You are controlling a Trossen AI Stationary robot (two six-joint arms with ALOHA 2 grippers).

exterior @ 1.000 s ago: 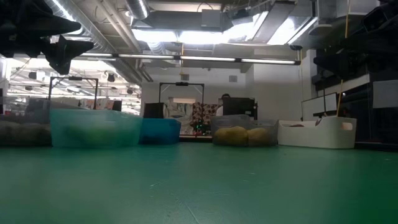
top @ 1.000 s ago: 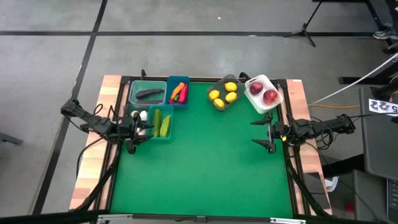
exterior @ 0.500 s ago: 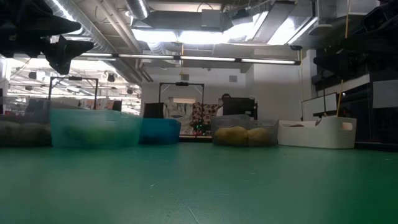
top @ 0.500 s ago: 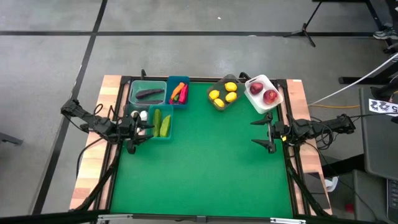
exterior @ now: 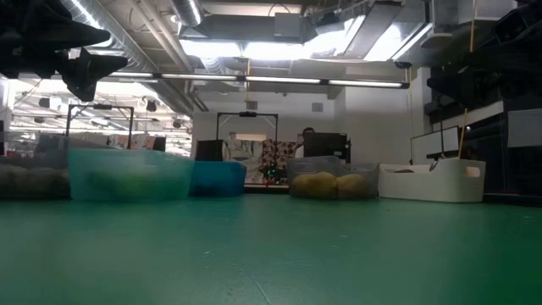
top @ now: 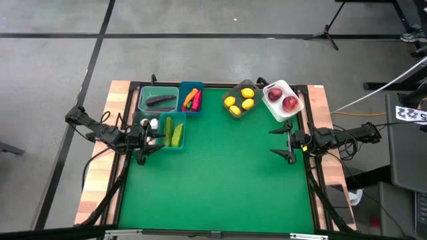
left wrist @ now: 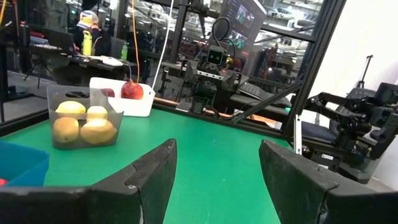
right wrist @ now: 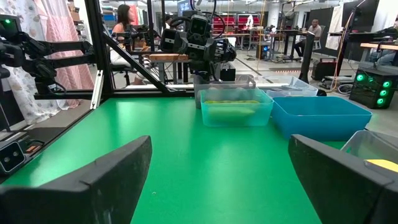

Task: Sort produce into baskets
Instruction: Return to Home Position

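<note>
The produce [top: 247, 93] all lies in the baskets [top: 142, 100] along the counter's [top: 220, 180] far edge, while the left gripper [left wrist: 217, 149] and right gripper [right wrist: 219, 142] hover at opposite side edges, facing inward, fingers apart and empty.

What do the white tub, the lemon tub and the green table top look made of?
White tub: opaque plastic, smooth with a slight sheen. Lemon tub: translucent grey plastic; the lemons show through its wall. Table top: matte green mat, perhaps felt or rubber; it shows only soft glare.
</note>
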